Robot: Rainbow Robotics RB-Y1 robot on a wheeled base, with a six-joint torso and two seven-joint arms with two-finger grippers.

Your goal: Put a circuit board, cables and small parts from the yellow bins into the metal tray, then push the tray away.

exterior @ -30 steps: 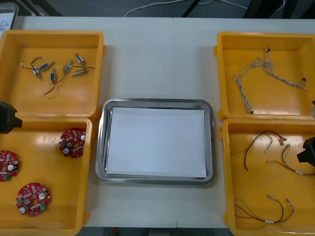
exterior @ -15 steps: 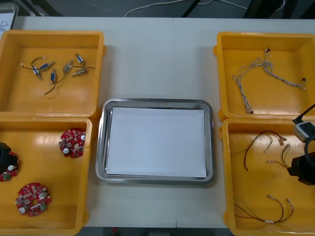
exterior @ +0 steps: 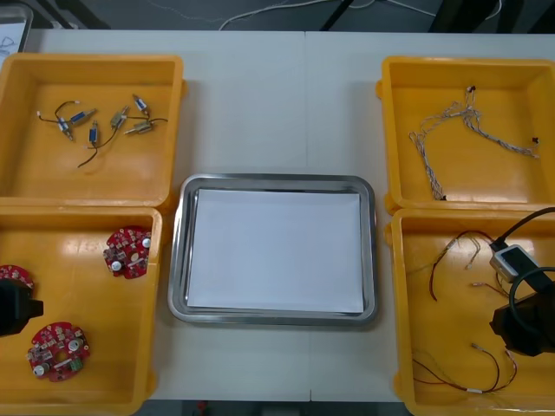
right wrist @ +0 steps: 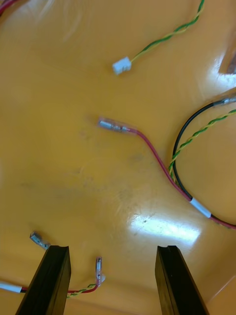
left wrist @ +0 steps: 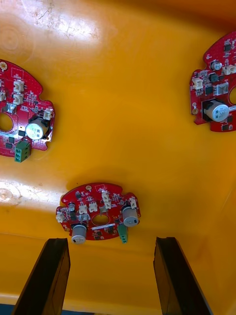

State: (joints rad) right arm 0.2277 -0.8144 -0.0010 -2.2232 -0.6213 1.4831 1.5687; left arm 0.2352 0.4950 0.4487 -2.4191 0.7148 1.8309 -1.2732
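well, both jaws are standing wide: left gripper [left wrist: 110, 241] is hovering over a stiff, light board [left wrist: 101, 212] (pinch its rim), right gripper [right wrist: 110, 248] over a limp cable [right wrist: 116, 127].

We look down on a pale, matte table [exterior: 269, 104], with a thin seam [exterior: 305, 95] running from its far edge toward the middle. Beyond that edge we make out a dark floor [exterior: 139, 13], where a white cord [exterior: 251, 12] trails loose.
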